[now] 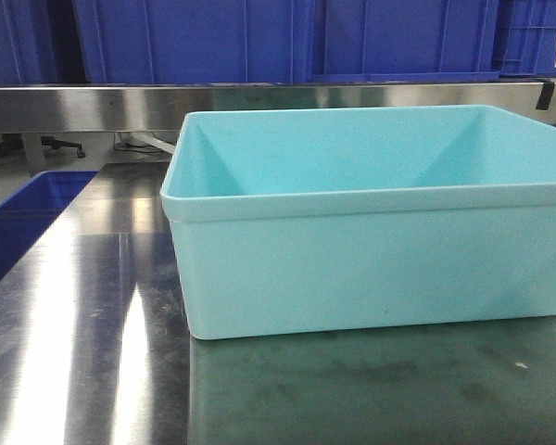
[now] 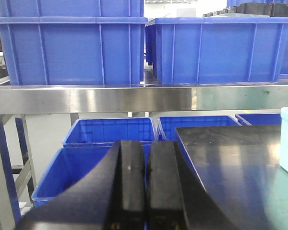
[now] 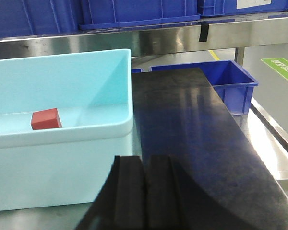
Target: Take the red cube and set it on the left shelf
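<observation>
Black left gripper (image 2: 145,191) pinched together, empty; right gripper (image 3: 144,191) likewise. I see red cube (image 3: 46,119) inside turquoise plastic tub (image 3: 62,167).

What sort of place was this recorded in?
Likely a factory or warehouse workstation: blue plastic crates line a stainless-steel shelf, more sit on the floor below, beside a steel tabletop and a green floor marking.

Turquoise tub (image 1: 380,269) on the steel tabletop (image 1: 74,352), steel shelf (image 1: 83,107) behind it, blue crates (image 1: 195,37) above; tub's floor can be partly seen.
</observation>
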